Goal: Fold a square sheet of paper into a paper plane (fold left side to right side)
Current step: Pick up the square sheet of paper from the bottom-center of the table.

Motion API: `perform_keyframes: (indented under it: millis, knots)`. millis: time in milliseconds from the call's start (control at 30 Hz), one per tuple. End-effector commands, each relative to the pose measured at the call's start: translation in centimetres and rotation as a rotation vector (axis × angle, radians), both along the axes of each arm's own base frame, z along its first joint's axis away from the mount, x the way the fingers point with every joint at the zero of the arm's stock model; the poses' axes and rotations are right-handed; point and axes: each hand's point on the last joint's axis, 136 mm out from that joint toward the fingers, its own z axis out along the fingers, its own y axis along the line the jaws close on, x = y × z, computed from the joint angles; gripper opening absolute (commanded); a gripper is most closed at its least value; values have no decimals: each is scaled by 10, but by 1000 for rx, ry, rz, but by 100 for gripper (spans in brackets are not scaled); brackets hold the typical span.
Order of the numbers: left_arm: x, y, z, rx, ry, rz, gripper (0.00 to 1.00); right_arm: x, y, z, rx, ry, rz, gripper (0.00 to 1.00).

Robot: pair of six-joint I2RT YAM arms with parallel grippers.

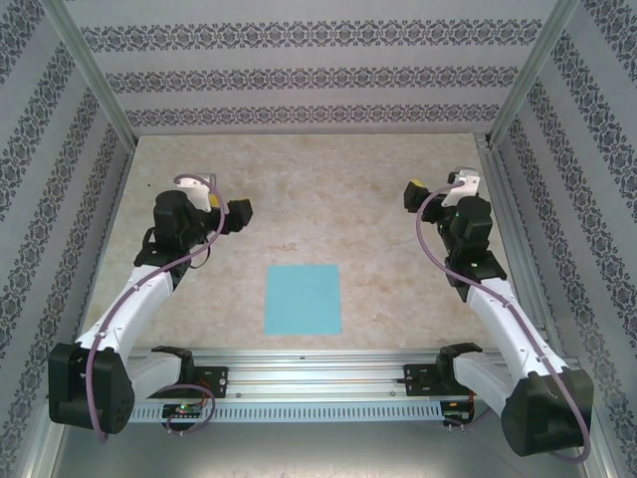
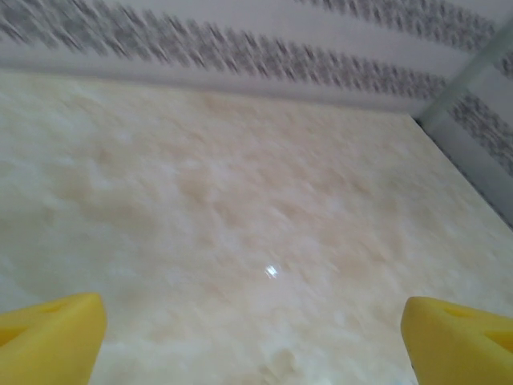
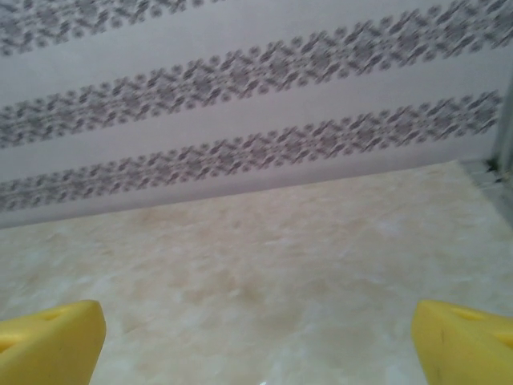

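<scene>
The square sheet of paper [image 1: 303,299], light turquoise-blue, lies flat and unfolded on the table near the front edge, midway between the two arm bases. There is no paper plane. My left gripper [image 1: 242,214] hovers up and to the left of the sheet, apart from it. In the left wrist view it [image 2: 256,353] is open, its yellow fingertips [image 2: 50,341] wide apart over bare table. My right gripper [image 1: 411,192] is up and to the right of the sheet. In its wrist view it [image 3: 256,353] is open too, nothing between the yellow fingertips [image 3: 465,343].
The beige marbled table [image 1: 328,189] is walled at the back and both sides by patterned panels [image 1: 299,75] on metal frame posts [image 1: 523,70]. A metal rail [image 1: 318,363] carrying the arm bases runs along the near edge.
</scene>
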Motion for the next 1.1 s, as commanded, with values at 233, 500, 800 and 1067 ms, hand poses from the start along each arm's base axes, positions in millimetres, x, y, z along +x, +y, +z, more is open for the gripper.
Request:
perform_keyframes:
  millis: [233,500,800,1067]
  knots:
    - [-140,-92,-99,-111,567,-398,87,-74,123,-134,-34,625,185,95]
    - [-172,-95,-128,-147,676,-433,81,-78,185,-184,-124,811,269,84]
    - [-188,-102,-143,-136,736,-483,81,-83,215,-221,-191,946,271,84]
    - [-195,-106,-164,-97,802,-492,81,-97,229,-239,-191,1013,297,87]
